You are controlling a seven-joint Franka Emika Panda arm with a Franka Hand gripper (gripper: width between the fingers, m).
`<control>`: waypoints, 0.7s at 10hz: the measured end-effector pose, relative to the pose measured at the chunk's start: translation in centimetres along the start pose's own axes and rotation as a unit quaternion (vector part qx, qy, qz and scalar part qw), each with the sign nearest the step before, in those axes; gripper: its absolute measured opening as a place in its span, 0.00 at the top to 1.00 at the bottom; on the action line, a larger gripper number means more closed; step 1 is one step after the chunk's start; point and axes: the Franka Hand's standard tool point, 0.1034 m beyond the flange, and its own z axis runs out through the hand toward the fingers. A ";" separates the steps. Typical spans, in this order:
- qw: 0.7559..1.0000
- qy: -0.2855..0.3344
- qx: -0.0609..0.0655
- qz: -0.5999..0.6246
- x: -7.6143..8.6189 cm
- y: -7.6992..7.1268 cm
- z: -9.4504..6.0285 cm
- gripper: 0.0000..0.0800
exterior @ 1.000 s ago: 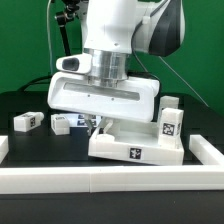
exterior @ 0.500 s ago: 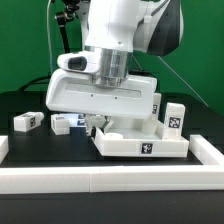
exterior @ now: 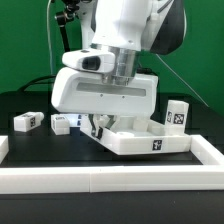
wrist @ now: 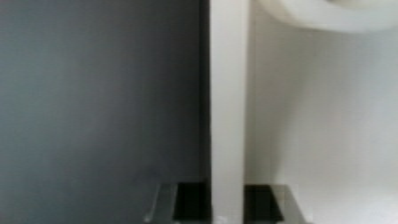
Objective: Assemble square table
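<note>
Claw (wrist: 228,203) clenched on the raised rim of the white square tabletop (exterior: 140,145); a small leg block (exterior: 25,121) lies apart on the black desk (exterior: 35,142).

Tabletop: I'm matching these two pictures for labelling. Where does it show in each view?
Exterior view: the tabletop sits low, toward the exterior view's right, under the hand.
Wrist view: the tabletop fills about half the picture; its raised rim runs as a white strip through the middle.
Shared landmark: the hand, shut on that rim, its fingers flanking it in the wrist view.
</note>
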 end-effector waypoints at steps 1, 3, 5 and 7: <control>1.000 0.002 -0.003 -0.023 0.1 0.2 0.0 0.92; 0.997 -0.001 -0.006 -0.076 -0.1 0.4 0.0 0.92; 0.994 -0.003 -0.009 -0.113 -0.1 0.6 0.0 0.92; 0.987 -0.015 -0.010 -0.163 1.5 0.3 -0.5 0.92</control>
